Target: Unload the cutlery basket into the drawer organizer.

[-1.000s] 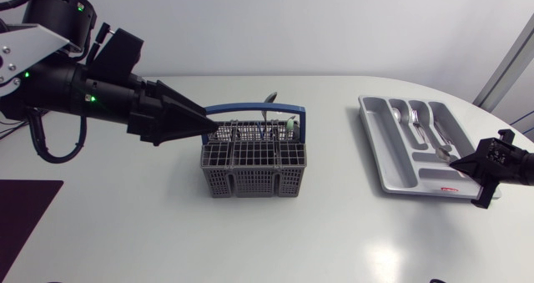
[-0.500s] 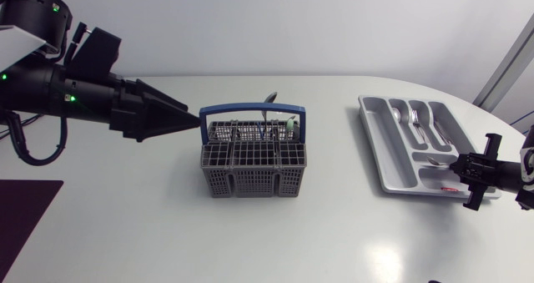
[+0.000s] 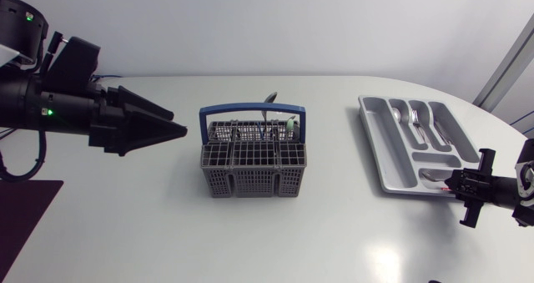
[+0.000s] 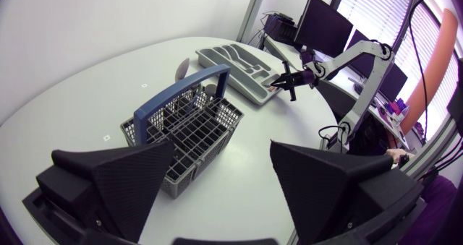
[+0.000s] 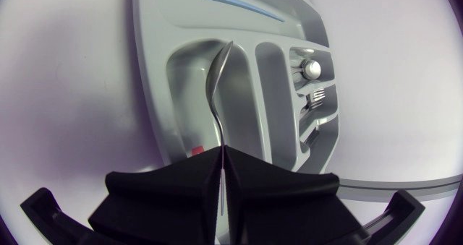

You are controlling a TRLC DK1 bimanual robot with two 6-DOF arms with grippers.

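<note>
Grips spoon [image 5: 217, 86] by its handle in right gripper [image 5: 221, 158], jaws closed, bowl at near end of tray [image 3: 392, 149], perhaps touching it. Holds left gripper [image 4: 222, 145] wide open, empty, left of basket [image 3: 253, 162] at mid-table, cutlery [image 3: 269, 116] standing in its far side

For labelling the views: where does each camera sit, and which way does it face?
Head view: above the table, looking down on basket and organizer; left gripper, right gripper at the sides.
Left wrist view: on the left arm, looking across the table; own open fingers show.
Right wrist view: on the right arm, facing the organizer; gripper shut on a spoon.
Shared: all show the organizer.
</note>
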